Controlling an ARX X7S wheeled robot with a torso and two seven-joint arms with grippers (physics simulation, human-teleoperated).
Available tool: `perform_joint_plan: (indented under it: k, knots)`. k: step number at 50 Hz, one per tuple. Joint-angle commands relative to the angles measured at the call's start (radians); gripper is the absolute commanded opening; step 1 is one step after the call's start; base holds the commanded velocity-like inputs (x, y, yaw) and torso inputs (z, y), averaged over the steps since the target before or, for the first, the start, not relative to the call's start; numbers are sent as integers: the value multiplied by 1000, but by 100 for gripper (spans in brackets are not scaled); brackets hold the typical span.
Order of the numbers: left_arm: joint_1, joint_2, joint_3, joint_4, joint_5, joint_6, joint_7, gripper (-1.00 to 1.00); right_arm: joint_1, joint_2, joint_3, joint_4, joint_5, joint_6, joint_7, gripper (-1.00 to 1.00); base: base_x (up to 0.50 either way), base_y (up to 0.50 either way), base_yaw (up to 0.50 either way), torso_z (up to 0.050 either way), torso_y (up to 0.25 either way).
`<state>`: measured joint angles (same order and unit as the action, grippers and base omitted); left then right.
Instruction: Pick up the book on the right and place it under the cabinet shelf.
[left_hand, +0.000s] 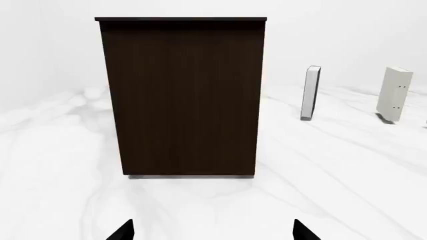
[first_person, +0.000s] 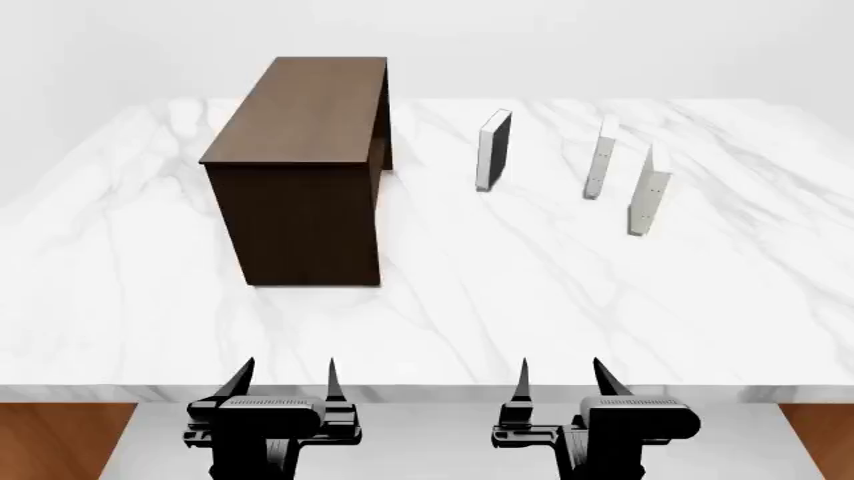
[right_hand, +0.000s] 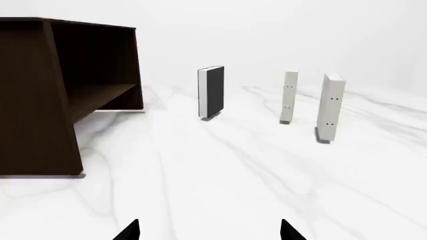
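Note:
Three thin books stand upright on the white marble table (first_person: 534, 300). The rightmost is a plain white book (first_person: 649, 192) with a pale grey spine and two tiny dark dots; it also shows in the right wrist view (right_hand: 331, 107). The tall dark brown cabinet (first_person: 304, 170) stands at the left; its inner shelf board (right_hand: 100, 97) shows in the right wrist view. My left gripper (first_person: 284, 382) and right gripper (first_person: 562, 380) are both open and empty at the table's near edge, far from the books.
A second white book (first_person: 602, 160) stands just left of the rightmost one. A book with a black face (first_person: 493, 151) stands nearer the cabinet. In the left wrist view the cabinet's closed side (left_hand: 183, 97) fills the middle.

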<state>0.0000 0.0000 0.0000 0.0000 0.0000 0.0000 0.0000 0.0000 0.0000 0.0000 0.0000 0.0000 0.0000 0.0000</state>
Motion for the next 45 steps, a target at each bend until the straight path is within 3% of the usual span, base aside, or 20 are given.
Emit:
perform_joint_plan:
  k: [1,11,20,32,45]
  knots:
    - [0,-18,17,23,-14,-17,-18,100,0,18,-22,-29,14,23,16,100,0,0,0,0,0]
    - [-43,-69,34,365,-44,-298,-39,100,81,73,-30,-401,83,382,18,100,0,0,0,0,0]
    - [-171,-107,32,592,-79,-571,-41,100,229,128,-46,-581,86,658,35,100,0,0,0,0,0]
    - [-404,-150,27,732,-114,-852,-36,100,438,190,-57,-689,101,921,16,100,0,0,0,0,0]
    - [-592,-157,23,726,-145,-991,-38,100,622,205,-31,-696,123,1037,11,100,0,0,0,0,0]
